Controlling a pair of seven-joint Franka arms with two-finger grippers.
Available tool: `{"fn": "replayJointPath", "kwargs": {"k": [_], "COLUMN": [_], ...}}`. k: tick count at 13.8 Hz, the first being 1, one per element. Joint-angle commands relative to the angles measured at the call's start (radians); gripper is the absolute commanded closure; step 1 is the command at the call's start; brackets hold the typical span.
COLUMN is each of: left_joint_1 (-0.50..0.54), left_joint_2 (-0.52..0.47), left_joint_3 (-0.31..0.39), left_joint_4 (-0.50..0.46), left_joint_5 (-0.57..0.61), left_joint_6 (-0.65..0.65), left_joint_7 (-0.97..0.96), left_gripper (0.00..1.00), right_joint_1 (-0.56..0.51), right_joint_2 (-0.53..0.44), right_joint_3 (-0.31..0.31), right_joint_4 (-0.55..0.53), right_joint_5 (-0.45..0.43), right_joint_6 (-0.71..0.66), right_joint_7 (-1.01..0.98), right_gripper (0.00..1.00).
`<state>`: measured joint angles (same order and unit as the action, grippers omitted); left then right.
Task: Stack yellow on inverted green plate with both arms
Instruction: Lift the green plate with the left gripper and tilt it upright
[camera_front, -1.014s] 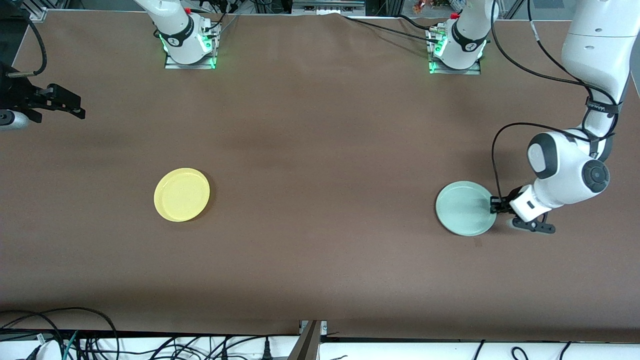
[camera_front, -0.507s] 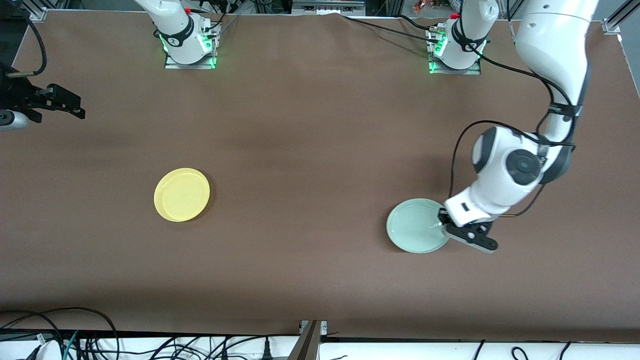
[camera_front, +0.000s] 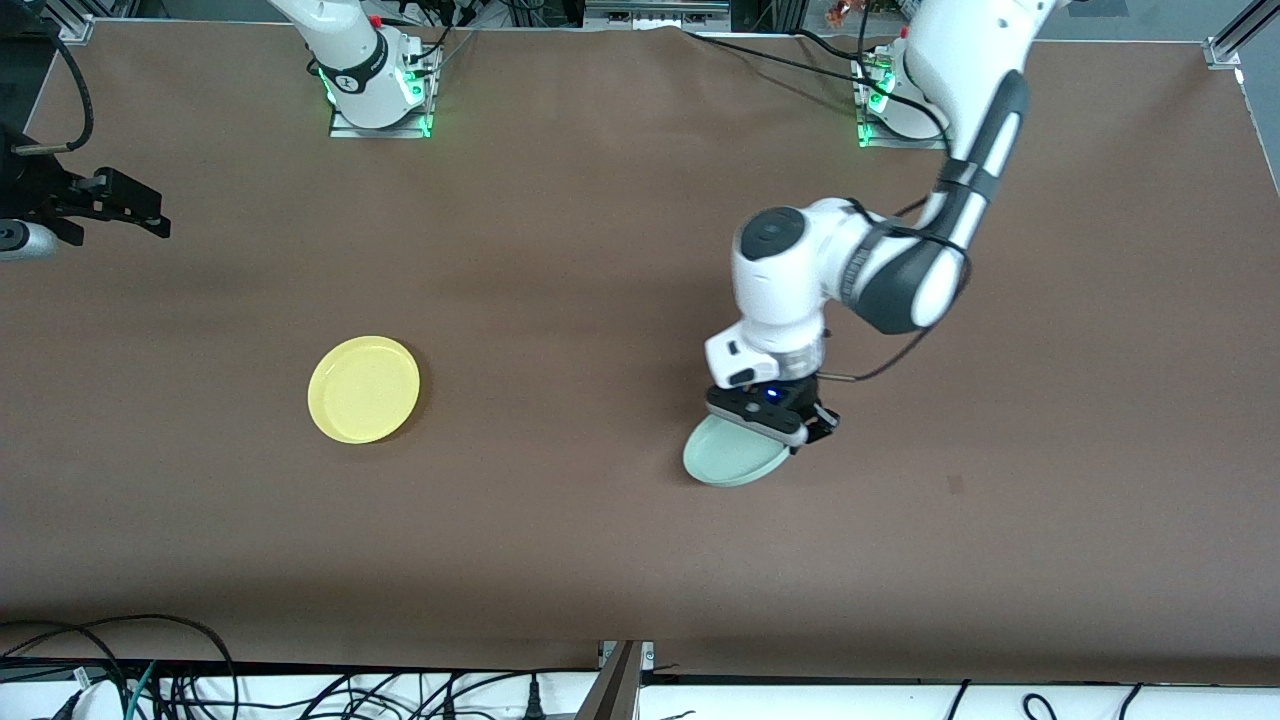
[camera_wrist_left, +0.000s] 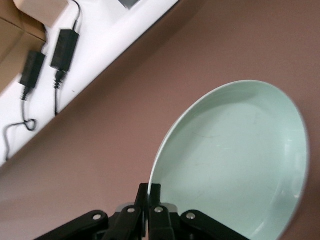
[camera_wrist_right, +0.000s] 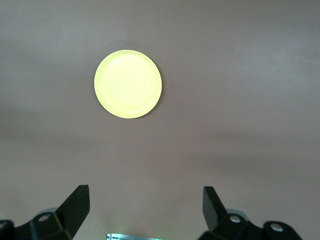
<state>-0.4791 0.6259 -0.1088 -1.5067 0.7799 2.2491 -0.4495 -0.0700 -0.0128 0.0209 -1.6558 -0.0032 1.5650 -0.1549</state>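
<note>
Left end effector clamps tilted pale green plate rim; right end effector gapes empty.

Left gripper fingers pinch the green plate by its rim; plate tilted above the table.

My left gripper pinches the rim of the tilted plate above the table. On the front camera's clock face, this plate is near three o'clock from the flat plate, well apart. My right gripper, fingers spread, waits at ten o'clock from the flat plate.
</note>
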Motion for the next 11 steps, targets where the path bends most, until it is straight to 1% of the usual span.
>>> {"fn": "replayJointPath", "kwargs": {"k": [1, 2, 3, 4, 5, 6, 7, 9, 10, 11], "left_joint_1": [-0.079, -0.088, -0.104, -0.136, -0.153, -0.165, -0.185, -0.214, -0.232, -0.252], "left_joint_2": [0.095, 0.101, 0.104, 0.115, 0.126, 0.130, 0.142, 0.161, 0.169, 0.181], "left_joint_3": [0.017, 0.017, 0.018, 0.024, 0.020, 0.018, 0.018, 0.021, 0.021, 0.017], "left_joint_4": [0.146, 0.148, 0.148, 0.149, 0.151, 0.149, 0.151, 0.151, 0.151, 0.149], "left_joint_5": [0.213, 0.252, 0.262, 0.304, 0.390, 0.451, 0.476, 0.482, 0.517, 0.582], "left_joint_6": [-0.092, -0.095, -0.098, -0.124, -0.156, -0.166, -0.169, -0.175, -0.195, -0.247], "left_joint_7": [-0.057, -0.086, -0.106, -0.106, -0.109, -0.112, -0.112, -0.113, -0.112, -0.112], "left_gripper": [1.00, 1.00, 1.00, 1.00, 1.00, 1.00, 1.00, 1.00, 1.00, 1.00], "right_joint_1": [0.001, 0.001, 0.001, 0.001, 0.001, 0.001, 0.001, 0.001, 0.001, 0.001], "right_joint_2": [0.008, 0.008, 0.008, 0.007, 0.007, 0.008, 0.008, 0.007, 0.007, 0.008], "right_joint_3": [-0.004, -0.004, -0.004, -0.004, -0.004, -0.004, -0.004, -0.004, -0.004, -0.004], "right_joint_4": [0.022, 0.022, 0.022, 0.022, 0.022, 0.022, 0.022, 0.022, 0.022, 0.022], "right_joint_5": [0.015, 0.015, 0.015, 0.015, 0.015, 0.015, 0.015, 0.015, 0.015, 0.015], "right_joint_6": [-0.020, -0.020, -0.020, -0.020, -0.020, -0.020, -0.020, -0.020, -0.020, -0.020], "right_joint_7": [0.008, 0.008, 0.008, 0.008, 0.008, 0.008, 0.008, 0.008, 0.008, 0.008], "right_gripper": [0.00, 0.00, 0.00, 0.00, 0.00, 0.00, 0.00, 0.00, 0.00, 0.00]}}
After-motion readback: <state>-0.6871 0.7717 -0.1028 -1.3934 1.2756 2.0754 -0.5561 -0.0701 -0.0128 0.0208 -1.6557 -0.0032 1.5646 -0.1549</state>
